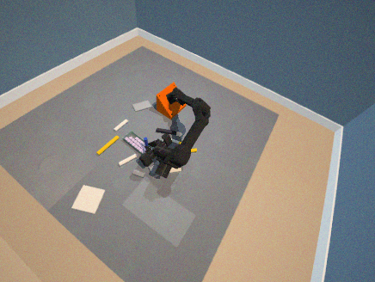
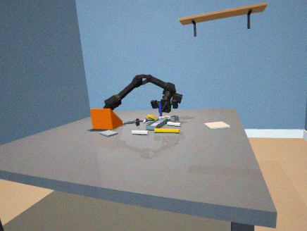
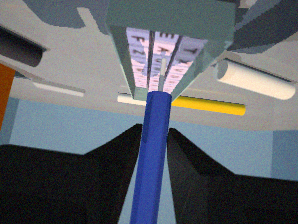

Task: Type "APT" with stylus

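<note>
The keyboard [image 1: 134, 143] [image 2: 151, 126] [image 3: 170, 17] is a narrow dark green block with rows of pale lilac lettered keys. My gripper [image 3: 155, 131] is shut on the blue stylus [image 1: 145, 141] [image 2: 160, 109] [image 3: 154, 165] and holds it roughly upright over the keyboard. In the wrist view the stylus's thin grey tip [image 3: 163, 67] lies over the middle row of keys, beyond the letters E and A. Whether the tip touches a key cannot be told. The stylus body hides the far end of that row.
An orange wedge [image 1: 162, 107] [image 2: 101, 119] stands near the arm's base. A white cylinder [image 1: 127, 160] [image 3: 255, 80] and a dark cylinder [image 1: 164, 131] [image 3: 20, 47] lie on either side of the keyboard. A yellow bar [image 1: 107, 145] [image 2: 167, 130] [image 3: 210, 105] lies beyond it.
</note>
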